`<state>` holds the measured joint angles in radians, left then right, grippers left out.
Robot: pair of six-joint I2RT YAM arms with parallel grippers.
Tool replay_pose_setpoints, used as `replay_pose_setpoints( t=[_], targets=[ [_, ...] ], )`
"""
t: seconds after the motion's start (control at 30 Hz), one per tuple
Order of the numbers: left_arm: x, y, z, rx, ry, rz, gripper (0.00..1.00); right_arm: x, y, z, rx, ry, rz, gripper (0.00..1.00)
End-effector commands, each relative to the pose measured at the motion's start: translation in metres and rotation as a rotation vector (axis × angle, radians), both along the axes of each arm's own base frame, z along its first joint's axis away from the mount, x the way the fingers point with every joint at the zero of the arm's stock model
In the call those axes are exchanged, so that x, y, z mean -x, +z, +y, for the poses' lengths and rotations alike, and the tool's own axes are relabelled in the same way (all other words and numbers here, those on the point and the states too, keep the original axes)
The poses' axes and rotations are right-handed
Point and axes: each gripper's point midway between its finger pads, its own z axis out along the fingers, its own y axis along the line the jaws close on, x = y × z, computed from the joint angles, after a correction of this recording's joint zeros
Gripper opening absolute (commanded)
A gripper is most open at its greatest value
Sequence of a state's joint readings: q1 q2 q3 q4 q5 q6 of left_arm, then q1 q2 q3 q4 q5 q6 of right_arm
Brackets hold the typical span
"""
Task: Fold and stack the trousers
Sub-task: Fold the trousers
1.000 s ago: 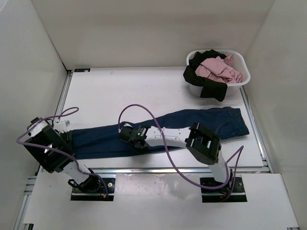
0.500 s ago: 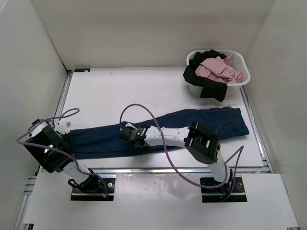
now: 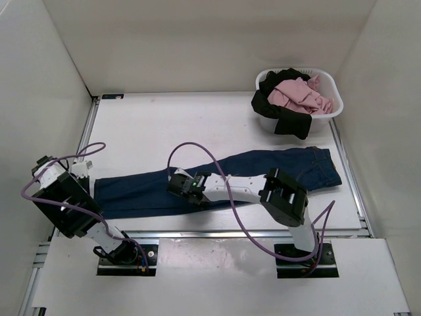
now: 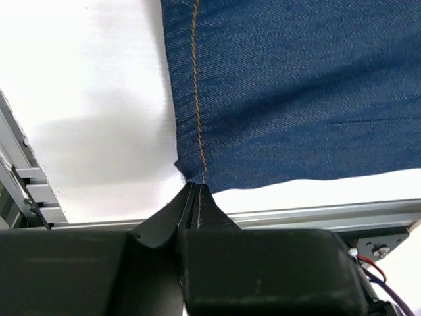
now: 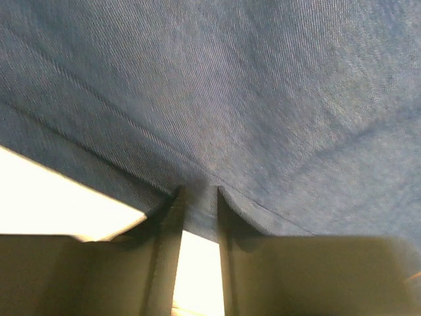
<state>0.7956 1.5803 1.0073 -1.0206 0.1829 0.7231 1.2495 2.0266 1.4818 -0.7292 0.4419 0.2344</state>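
Observation:
The trousers [image 3: 263,171] lie stretched across the table, waist at the right and leg ends at the left. In the left wrist view the denim [image 4: 296,92] shows a tan stitch line running down to my left gripper [image 4: 195,187]. That gripper is shut on the corner of the leg hem, at the table's left side [image 3: 91,176]. My right gripper [image 3: 175,187] sits low at the middle of the legs. Seen from its wrist, the right gripper [image 5: 197,194] has its fingers a little apart. The near edge of the trousers [image 5: 263,99] lies between the tips.
A white laundry basket [image 3: 334,110] stands at the back right, holding pink clothing [image 3: 299,92] and a black garment [image 3: 283,113] that hangs over its front. An aluminium rail [image 4: 316,214] runs along the table's near edge. White walls close in both sides.
My left gripper has shut on the hem corner and drawn slightly left and back. The right gripper has shifted a little to the right along the legs.

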Motion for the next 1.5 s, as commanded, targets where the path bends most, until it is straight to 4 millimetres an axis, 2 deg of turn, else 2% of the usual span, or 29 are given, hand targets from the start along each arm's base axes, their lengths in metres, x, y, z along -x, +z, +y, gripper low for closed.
replay_pose_setpoints(
  t=[0.0,0.07,0.17,0.27,0.43,0.77,1.07,1.23,1.33,1.43,1.47],
  targets=[
    [0.002,0.013,-0.002,-0.003,-0.026,-0.013,0.14,0.001,0.020,-0.004,-0.055,0.013,-0.010,0.34],
    [0.004,0.009,-0.004,0.010,-0.026,0.000,0.14,0.002,0.023,-0.010,-0.043,0.039,-0.013,0.37],
    [0.005,0.007,-0.008,0.024,-0.026,0.001,0.14,0.001,0.023,-0.035,0.040,0.045,-0.040,0.37],
    [0.008,0.005,-0.010,0.031,-0.026,0.007,0.14,0.004,0.029,-0.045,0.033,0.055,-0.046,0.37],
    [0.008,0.005,-0.010,0.032,-0.017,0.008,0.14,0.005,0.017,-0.058,0.096,0.052,-0.043,0.37],
    [0.008,0.007,-0.006,0.012,-0.017,0.016,0.14,0.001,0.010,-0.060,0.125,0.057,-0.062,0.37],
    [0.008,0.005,-0.006,0.018,-0.017,0.023,0.14,0.007,-0.002,-0.066,0.154,0.090,-0.022,0.35],
    [0.008,0.005,-0.006,0.018,-0.017,0.023,0.14,0.007,-0.001,-0.067,0.145,0.090,-0.025,0.34],
    [0.008,0.005,-0.006,0.018,-0.017,0.023,0.14,0.003,-0.008,-0.074,0.181,0.077,-0.034,0.30],
    [0.007,0.007,-0.003,0.005,-0.017,0.023,0.14,-0.005,-0.011,-0.073,0.195,0.054,-0.052,0.23],
    [0.007,0.007,-0.003,0.005,-0.017,0.023,0.14,-0.008,-0.007,-0.070,0.185,0.051,-0.066,0.17]
  ],
)
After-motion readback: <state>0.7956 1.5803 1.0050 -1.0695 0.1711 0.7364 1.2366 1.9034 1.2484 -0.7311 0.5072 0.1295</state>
